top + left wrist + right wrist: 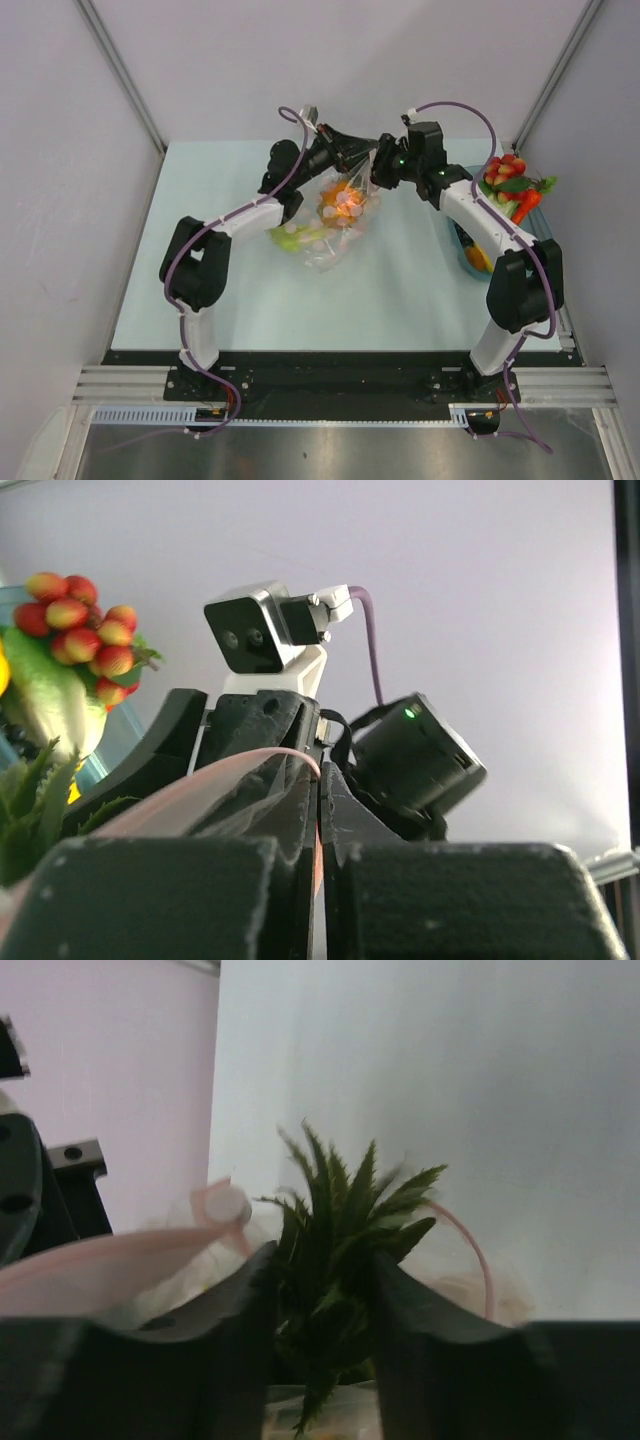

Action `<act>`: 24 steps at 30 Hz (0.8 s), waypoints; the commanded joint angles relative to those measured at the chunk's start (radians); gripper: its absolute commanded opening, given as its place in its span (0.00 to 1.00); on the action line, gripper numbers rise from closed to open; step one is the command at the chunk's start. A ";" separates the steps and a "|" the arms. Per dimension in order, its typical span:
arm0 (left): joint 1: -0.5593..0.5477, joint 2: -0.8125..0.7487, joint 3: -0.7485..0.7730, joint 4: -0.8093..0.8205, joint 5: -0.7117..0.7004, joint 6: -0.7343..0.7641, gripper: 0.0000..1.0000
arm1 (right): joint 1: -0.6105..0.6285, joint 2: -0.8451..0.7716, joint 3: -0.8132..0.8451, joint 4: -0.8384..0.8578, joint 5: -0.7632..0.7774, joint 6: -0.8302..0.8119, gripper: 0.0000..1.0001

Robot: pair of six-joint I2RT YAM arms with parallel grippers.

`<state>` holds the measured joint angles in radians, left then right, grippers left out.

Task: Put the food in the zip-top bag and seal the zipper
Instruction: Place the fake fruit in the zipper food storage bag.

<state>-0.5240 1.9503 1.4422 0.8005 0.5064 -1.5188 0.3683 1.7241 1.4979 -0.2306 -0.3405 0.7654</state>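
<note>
Zip-top bag [335, 240]: you have it hanging over the middle of the table [400, 295], toward the back, with its mouth up between the two grippers and its lower corner low over the surface.
Contents: a pineapple [345, 200] sits high in the bag; pale green stalks [285, 235] lie at its lower left.
Zipper [240, 757]: the pink strip arcs out to the left of your left fingers; in the right wrist view it runs in from the left [110, 1255].
Left gripper [320, 780]: your jaws are pressed together on the zipper strip.
Right gripper [322, 1290]: your jaws stand narrowly apart with dark green leaves [340, 1230] in the gap; you cannot tell whether they pinch anything.
Grippers' spacing: left [358, 150] and right [383, 165] tips sit just beside each other at the bag mouth.
Bowl [465, 255]: at the right edge, under your right forearm, with strawberries [505, 168] and a carrot [527, 205] piled at its far side.
Open room: bare table lies in front of the bag toward the bases and on its left; the back wall is close behind the grippers.
</note>
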 commanded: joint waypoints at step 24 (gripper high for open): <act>-0.001 -0.116 -0.094 0.178 0.098 0.031 0.00 | -0.315 -0.285 -0.079 -0.303 -0.250 -0.454 0.63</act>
<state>-0.5209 1.8904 1.3342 0.9463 0.5922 -1.5162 0.0486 1.4158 1.4330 -0.4931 -0.6491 0.3401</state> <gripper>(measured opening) 0.004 0.652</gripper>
